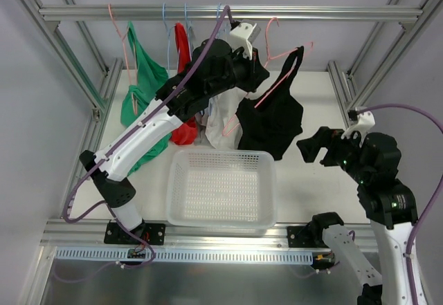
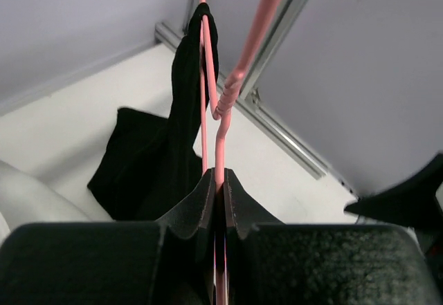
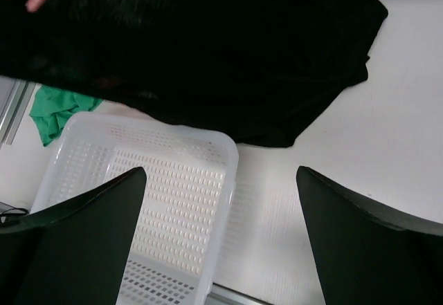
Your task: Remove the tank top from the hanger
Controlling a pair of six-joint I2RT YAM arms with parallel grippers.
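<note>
left pincer (image 2: 220,180): from above, its fingers are in view at the pink hanger; its body runs off the bottom edge of its own wrist view
hanger (image 2: 221,146): hook cut off by that view's top edge; lower wire vanishes between the closed fingers; right wrist view shows only a blurred pink tip
tank top (image 3: 208,56): cut by the top and left edges, too dark to read folds or straps
right pincer (image 3: 220,173): both fingers cut by the bottom edge
basket (image 3: 173,142): near side off-frame, one corner behind a finger
green top (image 3: 59,111): only a scrap shows
red top (image 1: 183,49): mostly behind the left arm
white garment (image 1: 220,119): mostly covered, kind unclear
</note>
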